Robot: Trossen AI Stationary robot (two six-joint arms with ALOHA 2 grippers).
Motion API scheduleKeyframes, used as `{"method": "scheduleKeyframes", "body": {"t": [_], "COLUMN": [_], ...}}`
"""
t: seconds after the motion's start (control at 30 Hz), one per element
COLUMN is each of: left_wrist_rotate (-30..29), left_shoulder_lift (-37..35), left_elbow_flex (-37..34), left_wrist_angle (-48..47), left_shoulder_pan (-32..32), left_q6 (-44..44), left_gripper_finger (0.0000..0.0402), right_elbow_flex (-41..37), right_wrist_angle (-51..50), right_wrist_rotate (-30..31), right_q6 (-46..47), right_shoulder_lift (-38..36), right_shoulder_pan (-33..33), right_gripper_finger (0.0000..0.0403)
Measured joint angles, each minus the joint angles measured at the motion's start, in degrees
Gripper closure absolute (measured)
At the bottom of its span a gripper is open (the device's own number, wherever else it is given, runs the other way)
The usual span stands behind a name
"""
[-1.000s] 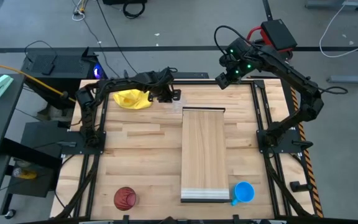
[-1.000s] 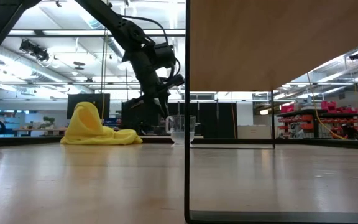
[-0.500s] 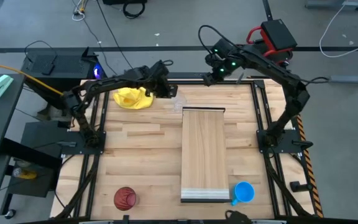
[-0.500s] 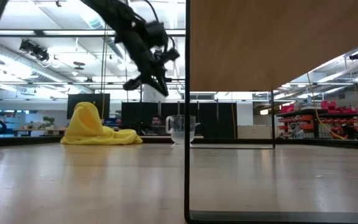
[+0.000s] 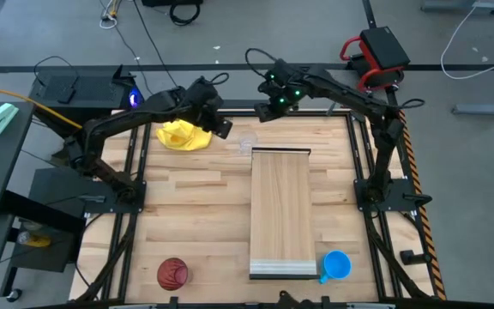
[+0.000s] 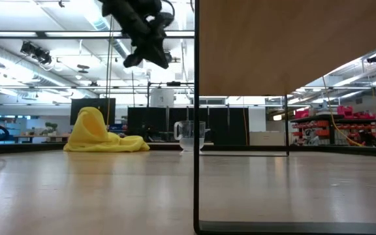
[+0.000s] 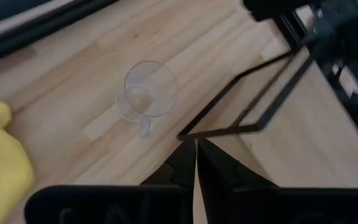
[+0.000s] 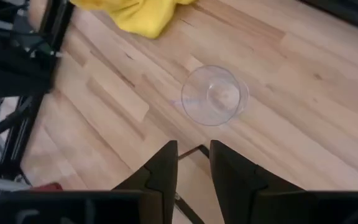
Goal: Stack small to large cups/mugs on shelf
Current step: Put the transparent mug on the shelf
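The small clear cup (image 5: 247, 142) stands upright on its base on the tabletop, just beyond the far end of the wooden shelf (image 5: 281, 215). It also shows in the low view (image 6: 189, 136) and in both wrist views (image 7: 148, 93) (image 8: 215, 94). The blue mug (image 5: 337, 264) sits right of the shelf's near end. The dark red ribbed cup (image 5: 172, 273) sits at the near left. My left gripper (image 5: 221, 129) (image 7: 196, 144) is shut and raised high (image 6: 147, 55), left of the clear cup. My right gripper (image 5: 268, 110) (image 8: 193, 149) is open and hovers above the far edge, right of the cup.
A yellow cloth (image 5: 183, 136) lies in a heap at the far left of the table (image 5: 195, 215), close to my left arm. The shelf stands raised on a thin black frame (image 6: 196, 130) that hides much of the right side in the low view.
My left gripper has risen from beside the clear cup to well above the table and drawn back toward the left. My right gripper has swung toward the table's left along the far edge, closing on the clear cup. The cup has stayed put.
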Motion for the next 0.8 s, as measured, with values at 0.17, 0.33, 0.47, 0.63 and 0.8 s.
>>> {"method": "scheduleKeyframes", "body": {"t": [0.17,0.33,0.47,0.63,0.8], "left_wrist_rotate": [-0.17,-0.49,-0.52,-0.55,-0.48], "left_shoulder_lift": [-1.28,-0.45,0.71,1.78,2.13], "left_elbow_flex": [0.01,0.01,-0.01,-0.05,-0.03], "left_wrist_angle": [-1.01,-0.76,-1.09,-1.31,-0.99], "left_shoulder_pan": [-1.12,-1.91,-1.92,-1.92,-1.92], "left_q6": [7.08,10.9,12.61,13.79,14.35], "left_gripper_finger": [0.0383,0.0387,0.0381,0.0373,0.0368], "right_elbow_flex": [-2.05,-4.4,-7.4,-11.91,-14.8], "right_wrist_angle": [-0.13,-0.14,2.58,5.67,11.92], "right_wrist_rotate": [10.08,16.42,16.3,15.11,13.56], "right_q6": [7.42,12.59,14.64,15.87,17.71], "right_shoulder_lift": [0.07,0.07,0.07,0.09,0.09], "right_shoulder_pan": [2.89,3.31,2.91,3.04,3.63], "right_gripper_finger": [0.0302,0.0301,0.0299,0.0299,0.0299]}}
